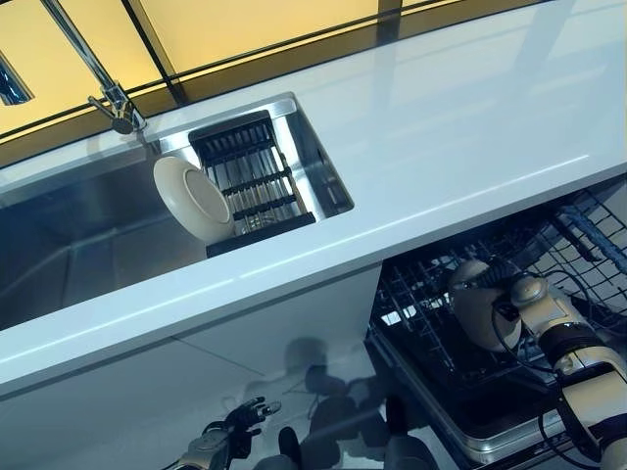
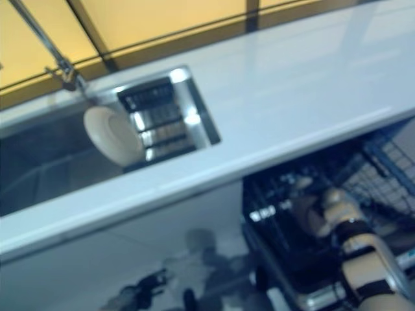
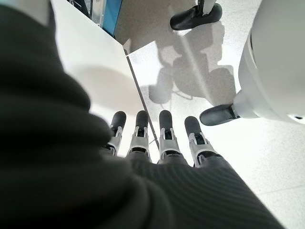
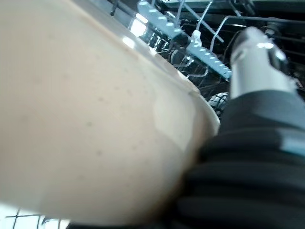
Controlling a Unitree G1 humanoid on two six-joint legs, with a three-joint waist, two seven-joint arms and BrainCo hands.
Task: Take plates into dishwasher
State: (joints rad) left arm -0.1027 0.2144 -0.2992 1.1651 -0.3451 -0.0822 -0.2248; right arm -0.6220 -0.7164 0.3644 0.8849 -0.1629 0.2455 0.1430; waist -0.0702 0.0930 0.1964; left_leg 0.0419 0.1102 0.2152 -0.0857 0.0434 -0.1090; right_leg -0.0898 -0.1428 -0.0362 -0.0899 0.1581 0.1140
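Right hand (image 1: pixel 529 294) grips cream plate (image 1: pixel 478 304) (on edge) over dishwasher rack (image 1: pixel 431 294).

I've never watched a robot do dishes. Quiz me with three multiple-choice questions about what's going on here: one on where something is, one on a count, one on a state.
1. Where does the plate not yet taken stand?
A. On the countertop
B. On edge against the dark rack in the sink
C. On the floor

2. How many plates show in all?
A. One
B. Two
C. Four

3. What is the left hand doing?
A. Carrying a plate
B. Gripping the faucet
C. Hanging low, fingers straight, holding nothing

Answers:
1 B, it leans on the rack inside the sink.
2 B, one in the sink, one at the right hand over the dishwasher basket.
3 C, only cabinet front and floor show past its fingers.
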